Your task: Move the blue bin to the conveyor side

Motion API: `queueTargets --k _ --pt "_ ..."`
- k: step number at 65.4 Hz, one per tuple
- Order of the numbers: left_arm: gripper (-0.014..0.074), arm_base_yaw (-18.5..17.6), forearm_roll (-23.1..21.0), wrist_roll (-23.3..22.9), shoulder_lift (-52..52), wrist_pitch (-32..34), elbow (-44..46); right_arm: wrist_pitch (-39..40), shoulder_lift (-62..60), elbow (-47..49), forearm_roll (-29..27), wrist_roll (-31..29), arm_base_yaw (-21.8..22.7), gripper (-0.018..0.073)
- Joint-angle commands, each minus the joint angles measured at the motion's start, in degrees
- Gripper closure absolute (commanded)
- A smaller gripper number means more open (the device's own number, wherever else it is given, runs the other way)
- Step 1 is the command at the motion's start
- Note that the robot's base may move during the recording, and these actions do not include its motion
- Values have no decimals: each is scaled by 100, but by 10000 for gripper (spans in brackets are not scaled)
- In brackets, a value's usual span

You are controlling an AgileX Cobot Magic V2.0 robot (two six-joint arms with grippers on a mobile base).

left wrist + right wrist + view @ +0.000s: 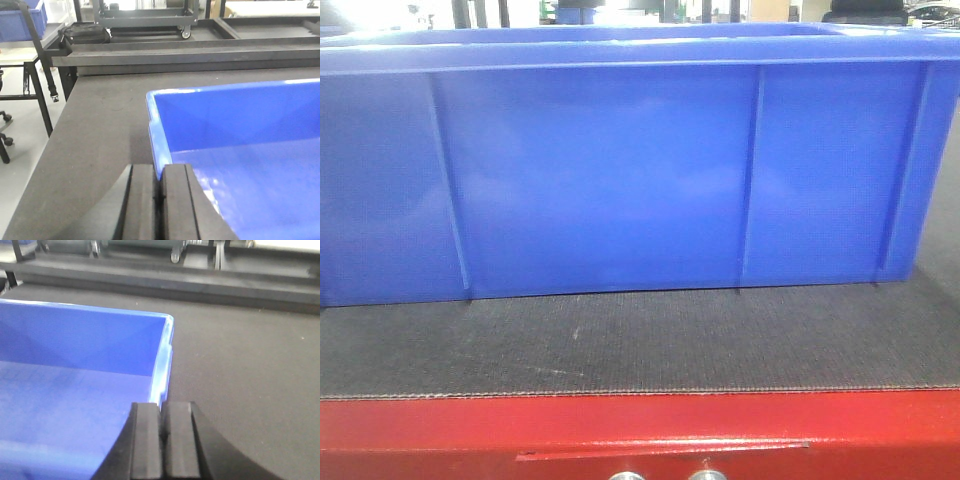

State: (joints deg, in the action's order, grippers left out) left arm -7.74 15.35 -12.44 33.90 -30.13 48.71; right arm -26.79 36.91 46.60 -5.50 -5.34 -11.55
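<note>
The blue bin stands on the dark woven conveyor, its ribbed side wall filling the front view just behind the red front edge. In the left wrist view my left gripper is shut on the bin's left rim, one finger outside the wall and one inside. In the right wrist view my right gripper is shut on the right rim of the bin in the same way. The bin's inside looks empty. Neither gripper shows in the front view.
Belt extends to the left of the bin and more belt to its right. A dark rail runs along the far side. Beyond stand a wheeled cart, a black bag and another blue crate.
</note>
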Motion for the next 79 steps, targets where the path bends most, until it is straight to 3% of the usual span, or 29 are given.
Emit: queueTargets --k 1,14,22,75,79 --pt "603 -3 -25 15 -463 427 -538 540 -593 -723 101 -27 3 624" --pt "603 -3 42 15 -1344 927 -1505 1312 -2016 -2095 101 -27 3 624" --pt "603 -3 88 15 -1630 1014 -1777 1429 -2599 -2463 101 -27 3 624" --pt "603 11 191 15 -1715 870 -1816 1518 -2791 -2520 101 -27 3 624" --pt "603 22 -4 15 -1715 796 -1816 1518 -2791 -2520 101 -27 3 624"
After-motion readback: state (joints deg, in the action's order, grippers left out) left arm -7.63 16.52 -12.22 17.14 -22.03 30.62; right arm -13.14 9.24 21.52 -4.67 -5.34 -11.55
